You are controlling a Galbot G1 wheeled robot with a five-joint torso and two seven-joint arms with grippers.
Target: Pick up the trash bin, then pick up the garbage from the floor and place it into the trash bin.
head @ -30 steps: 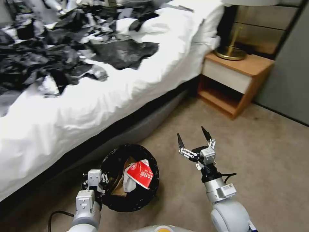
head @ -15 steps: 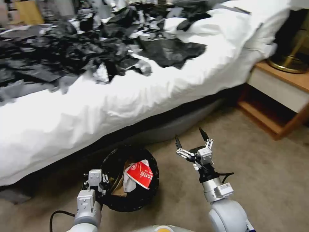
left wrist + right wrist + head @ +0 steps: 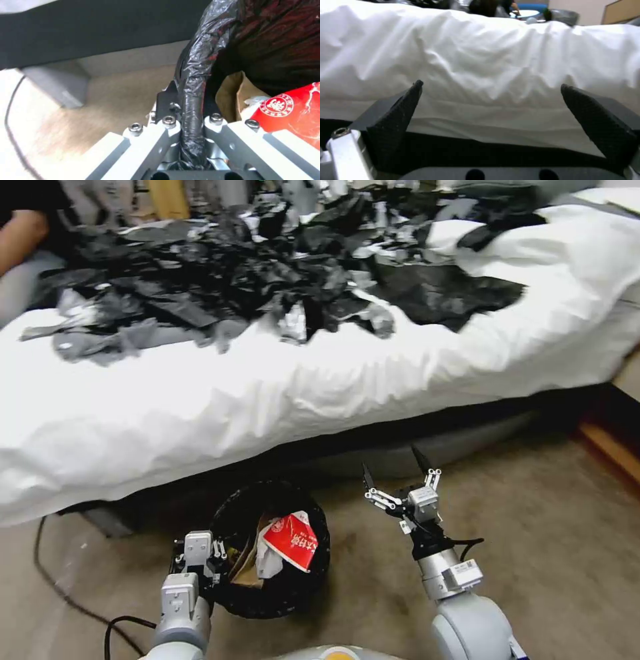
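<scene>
The trash bin (image 3: pixel 235 513), lined with a glossy black bag, hangs low in front of me beside the bed. My left gripper (image 3: pixel 200 561) is shut on its near-left rim, and the left wrist view has the bagged rim (image 3: pixel 194 82) pinched between the jaws. Garbage lies inside: a red-and-white packet (image 3: pixel 291 540) (image 3: pixel 293 112), a white tissue (image 3: pixel 265 561) and a brown paper bag (image 3: pixel 241 572) (image 3: pixel 233 96). To the bin's right, my right gripper (image 3: pixel 390 460) (image 3: pixel 491 87) is held above the carpet, open and holding nothing, pointing at the bed's side.
A bed with a white sheet (image 3: pixel 267 387) spans the view, heaped with black and grey plastic sheets (image 3: pixel 267 280). A dark cable (image 3: pixel 50 573) runs over the carpet at the left. Open carpet (image 3: pixel 553 527) lies to the right, with a wooden nightstand edge (image 3: pixel 610 447) at the far right.
The whole head view has swung left: the nightstand and lamp slid out to the right and more of the bed came in. Both grippers and the bin keep their places before me.
</scene>
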